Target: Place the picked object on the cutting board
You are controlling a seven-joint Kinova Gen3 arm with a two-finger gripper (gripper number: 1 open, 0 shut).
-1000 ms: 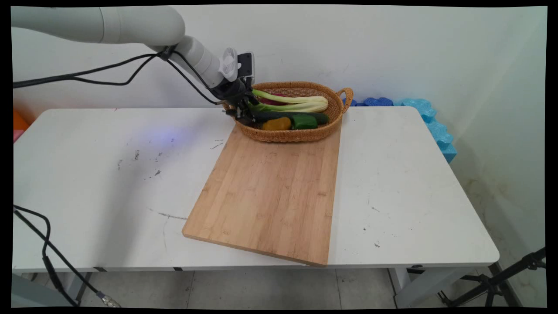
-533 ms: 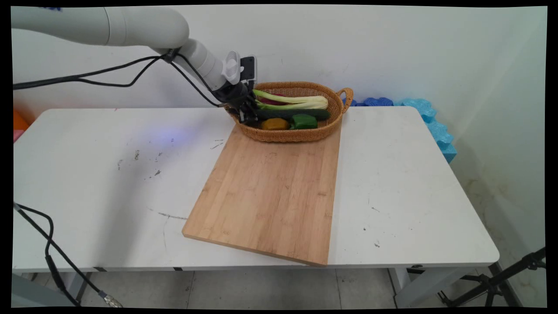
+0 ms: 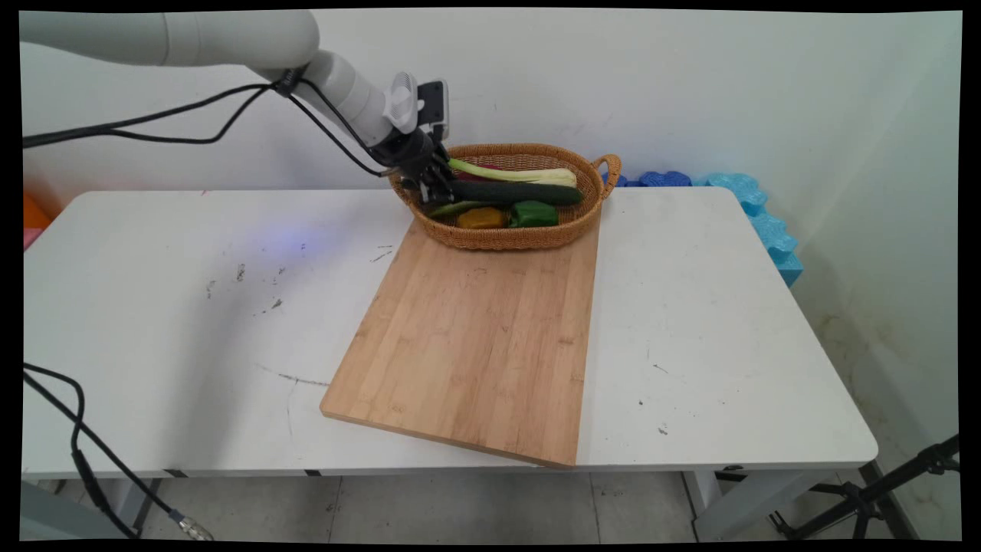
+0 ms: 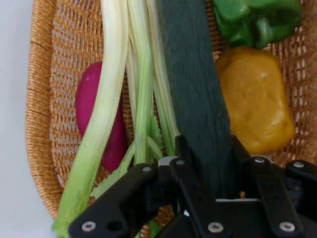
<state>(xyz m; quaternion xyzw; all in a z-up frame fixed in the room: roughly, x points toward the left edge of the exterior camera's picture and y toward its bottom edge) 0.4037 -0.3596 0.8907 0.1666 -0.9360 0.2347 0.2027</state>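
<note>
My gripper [image 3: 434, 185] is at the left end of the wicker basket [image 3: 585, 218], shut on the near end of a long dark green cucumber [image 3: 515, 192]. The cucumber is raised off the other vegetables and lies roughly level across the basket. In the hand view the cucumber [image 4: 195, 94] runs up from between my fingers [image 4: 184, 163]. Beside it lie pale green stalks [image 4: 106, 99] over a magenta vegetable [image 4: 99, 119], with a yellow pepper [image 4: 255, 104] and a green pepper [image 4: 255, 20] on the other side.
A bamboo cutting board [image 3: 479, 337] lies on the white table [image 3: 191, 307] in front of the basket, whose front edge rests on it. Blue foam blocks [image 3: 755, 211] line the wall at the back right. Black cables hang at the left.
The gripper has closed on the cucumber and lifted its end a little; the cucumber now sits higher over the stalks. The hand has risen slightly.
</note>
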